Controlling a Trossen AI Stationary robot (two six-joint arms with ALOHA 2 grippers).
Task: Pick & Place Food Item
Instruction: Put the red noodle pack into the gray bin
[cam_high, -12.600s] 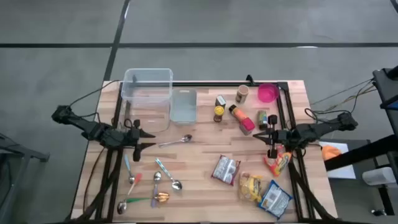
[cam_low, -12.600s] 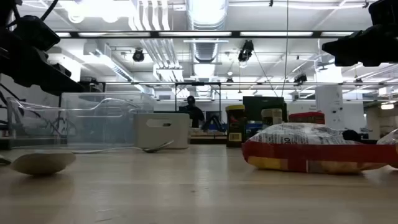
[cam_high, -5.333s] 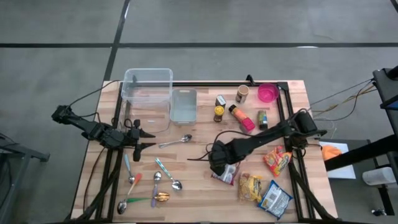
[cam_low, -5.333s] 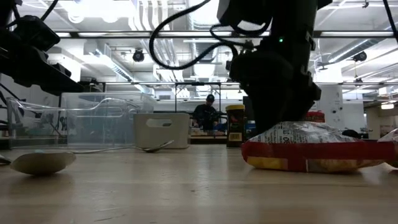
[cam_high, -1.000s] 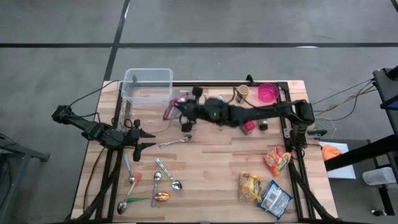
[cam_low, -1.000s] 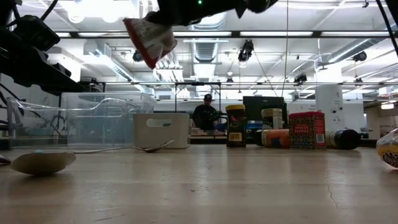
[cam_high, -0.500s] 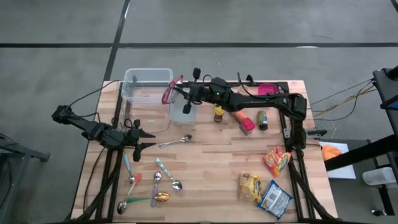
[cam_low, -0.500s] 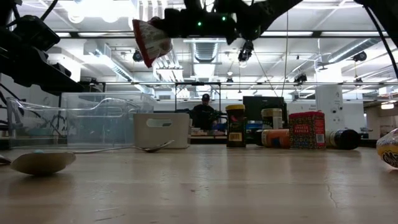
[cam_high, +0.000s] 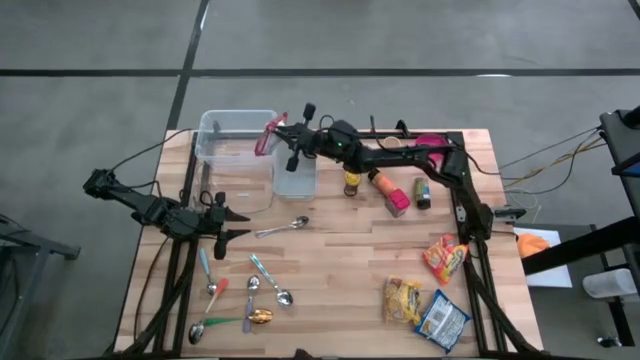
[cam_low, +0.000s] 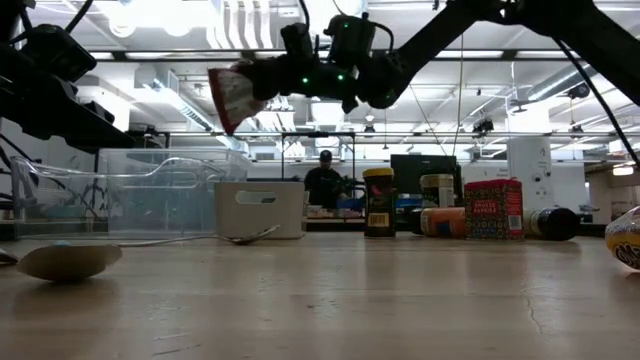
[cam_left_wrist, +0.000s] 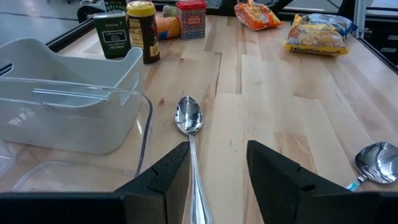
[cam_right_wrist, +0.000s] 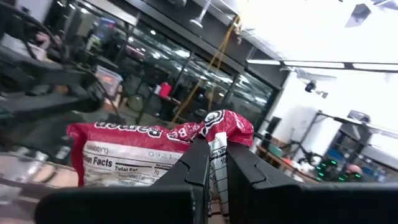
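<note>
A red and white ramen packet (cam_high: 266, 136) hangs in the air over the right wall of the clear plastic container (cam_high: 237, 160). My right gripper (cam_high: 283, 134) is shut on it, its arm reaching across the far side of the table from the right. In the low view the packet (cam_low: 232, 92) sticks out past the gripper (cam_low: 264, 78), well above the container (cam_low: 150, 195). My left gripper (cam_high: 238, 224) waits open at the table's left, its fingers either side of a spoon (cam_left_wrist: 188, 118) lying on the wood without touching it. My right gripper pinches the packet's crimped end (cam_right_wrist: 219, 132) between its two fingers (cam_right_wrist: 199, 163). The fingers come from the table's right, about level and tipped slightly up. The packet is lifted clear and reaches out beyond the fingertips toward the table's left, sloping downward.
A small pale tray (cam_high: 296, 172) stands right of the container. Spice jars and bottles (cam_high: 385, 185) and a pink bowl (cam_high: 430, 150) fill the far right. Snack packets (cam_high: 425, 290) lie at the near right, several spoons (cam_high: 245, 295) at the near left.
My right gripper has carried the ramen packet toward the table's far left, from beside the small tray to over the clear container's right wall, rising and tipping its fingers upward. The packet has stayed in the hold, clear of everything.
</note>
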